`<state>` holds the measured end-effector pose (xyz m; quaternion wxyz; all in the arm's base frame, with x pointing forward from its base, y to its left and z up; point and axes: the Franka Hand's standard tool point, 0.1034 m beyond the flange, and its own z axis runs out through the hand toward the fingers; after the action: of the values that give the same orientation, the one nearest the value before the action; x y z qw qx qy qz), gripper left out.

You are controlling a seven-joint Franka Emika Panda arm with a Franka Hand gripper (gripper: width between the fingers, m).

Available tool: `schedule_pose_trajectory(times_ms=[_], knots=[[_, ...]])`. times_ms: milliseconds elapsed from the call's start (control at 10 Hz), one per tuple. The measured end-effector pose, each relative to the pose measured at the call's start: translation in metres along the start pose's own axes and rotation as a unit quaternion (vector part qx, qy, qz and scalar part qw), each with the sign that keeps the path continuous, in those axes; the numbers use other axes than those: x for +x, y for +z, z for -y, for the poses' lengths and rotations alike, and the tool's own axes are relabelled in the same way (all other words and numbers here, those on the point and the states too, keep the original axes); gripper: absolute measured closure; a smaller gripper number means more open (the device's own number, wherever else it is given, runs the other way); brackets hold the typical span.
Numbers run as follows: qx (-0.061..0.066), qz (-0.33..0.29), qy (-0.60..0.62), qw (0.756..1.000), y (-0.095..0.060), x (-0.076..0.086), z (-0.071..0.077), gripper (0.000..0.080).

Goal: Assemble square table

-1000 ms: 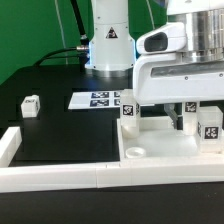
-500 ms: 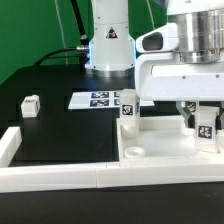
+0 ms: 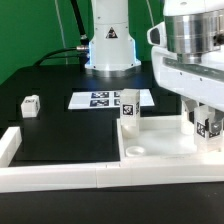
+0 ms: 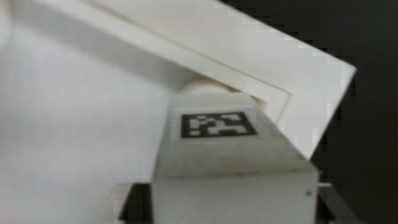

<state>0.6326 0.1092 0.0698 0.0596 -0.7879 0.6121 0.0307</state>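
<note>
The white square tabletop (image 3: pixel 160 150) lies tray-side up at the exterior view's lower right, against the front wall. One tagged leg (image 3: pixel 128 110) stands upright in its far left corner. Another leg (image 3: pixel 30 104) lies loose on the black table at the left. My gripper (image 3: pixel 206 120) is shut on a third tagged leg (image 3: pixel 209 127), held upright at the tabletop's near right corner. In the wrist view, that leg (image 4: pixel 221 125) fills the space between my dark fingers (image 4: pixel 135 203), with my gripper (image 4: pixel 226 198) over the tabletop's corner rim (image 4: pixel 267 75). Whether the leg is seated in the socket is hidden.
The marker board (image 3: pixel 100 99) lies flat on the black table behind the tabletop. Long white wall bars run along the front (image 3: pixel 60 178) and the left (image 3: pixel 8 146). The robot's base (image 3: pixel 108 45) stands at the back.
My wrist has turned in place. The held leg stays at the near right corner. The other legs have not moved.
</note>
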Motion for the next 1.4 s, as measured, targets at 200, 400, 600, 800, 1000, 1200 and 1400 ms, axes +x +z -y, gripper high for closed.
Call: schedule_pose_trajectory(times_ms=[200,400,600,800,1000,1200,1400], knots=[[0.007,0.026,0.176,0.984,0.003,0.001,-0.002,0.0509],[0.004,0.021,0.24,0.97,0.003,-0.004,-0.001,0.0509],[0.005,0.021,0.211,0.977,0.004,-0.003,-0.002,0.0509],[0.0,0.002,0.102,0.995,0.004,-0.005,-0.003,0.0208],[-0.007,-0.019,-0.076,0.997,0.008,-0.012,-0.004,0.016],[-0.008,-0.019,-0.128,0.992,0.007,-0.009,-0.004,0.0153],[-0.02,-0.036,-0.289,0.956,0.006,-0.013,-0.002,0.015]])
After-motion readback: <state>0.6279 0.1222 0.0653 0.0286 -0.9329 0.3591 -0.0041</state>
